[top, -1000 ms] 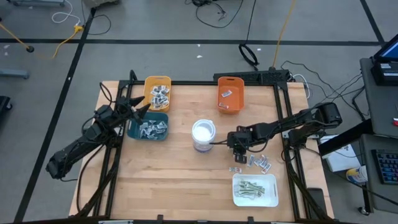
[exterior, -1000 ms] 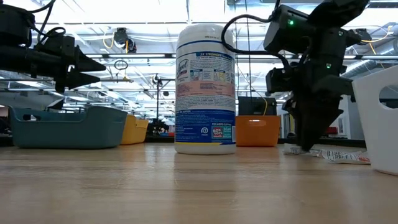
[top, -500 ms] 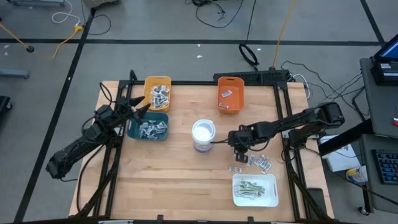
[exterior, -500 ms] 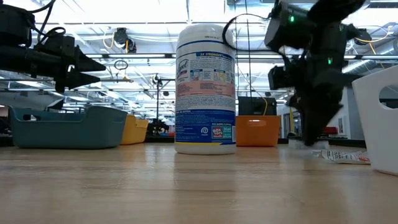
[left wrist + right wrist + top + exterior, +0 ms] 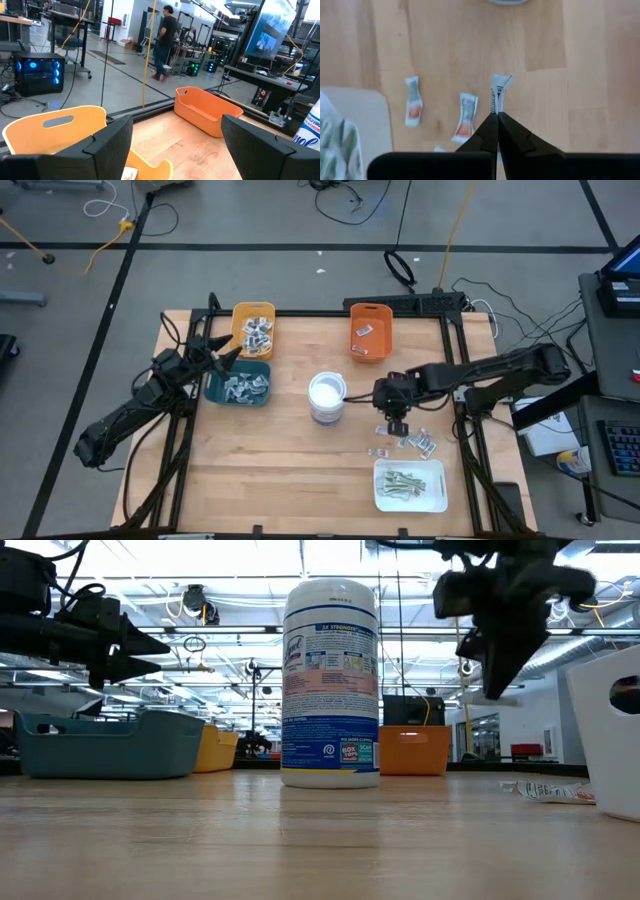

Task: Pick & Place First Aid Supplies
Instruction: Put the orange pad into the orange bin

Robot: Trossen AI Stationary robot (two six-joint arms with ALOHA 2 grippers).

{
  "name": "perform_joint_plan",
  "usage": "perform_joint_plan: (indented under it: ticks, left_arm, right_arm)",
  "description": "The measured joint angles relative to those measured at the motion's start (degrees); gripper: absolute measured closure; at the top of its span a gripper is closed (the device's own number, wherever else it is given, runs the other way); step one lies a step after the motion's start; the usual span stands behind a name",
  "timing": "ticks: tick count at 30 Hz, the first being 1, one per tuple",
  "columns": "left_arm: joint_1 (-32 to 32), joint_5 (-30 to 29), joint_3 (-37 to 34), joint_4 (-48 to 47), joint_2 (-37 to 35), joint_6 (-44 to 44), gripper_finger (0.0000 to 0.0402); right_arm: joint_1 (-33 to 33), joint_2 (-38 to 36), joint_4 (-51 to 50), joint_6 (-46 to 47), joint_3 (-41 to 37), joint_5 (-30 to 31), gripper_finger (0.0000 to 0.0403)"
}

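One white printed sachet [image 5: 497, 93] hangs pinched upright at the frame's centre. Two white-and-red sachets [image 5: 413, 101] lie flat left of it, on the wooden surface [image 5: 450, 45].

We are seeing a smooth, pale wood table [image 5: 280, 450]. The orange bin [image 5: 210, 110] is looking like shiny plastic. The small sachets [image 5: 413, 100] are looking like thin, crinkly paper. The canister [image 5: 331, 680] is wearing a glossy label.

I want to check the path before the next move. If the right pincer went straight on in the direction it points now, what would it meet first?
The right pincer, shut on a small sachet, points straight down. It would probably first meet the bare wooden table, between the loose sachets; depth is unclear.
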Motion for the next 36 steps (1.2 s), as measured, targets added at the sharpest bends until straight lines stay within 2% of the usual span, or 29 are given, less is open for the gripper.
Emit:
perform_joint_plan:
  ticks: [5, 19, 24, 31, 36]
  left_arm:
    - [0.0, 0.0, 0.0, 0.0, 0.0, 0.0, 0.0096]
    - [0.0, 0.0, 0.0, 0.0, 0.0, 0.0, 0.0096]
    - [0.0, 0.0, 0.0, 0.0, 0.0, 0.0, 0.0096]
    - [0.0, 0.0, 0.0, 0.0, 0.0, 0.0, 0.0096]
    - [0.0, 0.0, 0.0, 0.0, 0.0, 0.0, 0.0096]
  right_arm:
    - [-4.8, 0.1, -1.8, -6.2, 2.3, 0.1, 0.0403]
    - [-30.7, 8.0, -2.6, -28.5, 14.5, 0.2, 0.0403]
    - [-37.8, 11.8, -2.8, -34.7, 18.7, 0.2, 0.0403]
    - [-43.9, 16.3, -2.4, -37.7, 22.7, 0.0, 0.0403]
    - [-43.7, 20.4, -2.6, -36.1, 22.7, -4.5, 0.0403]
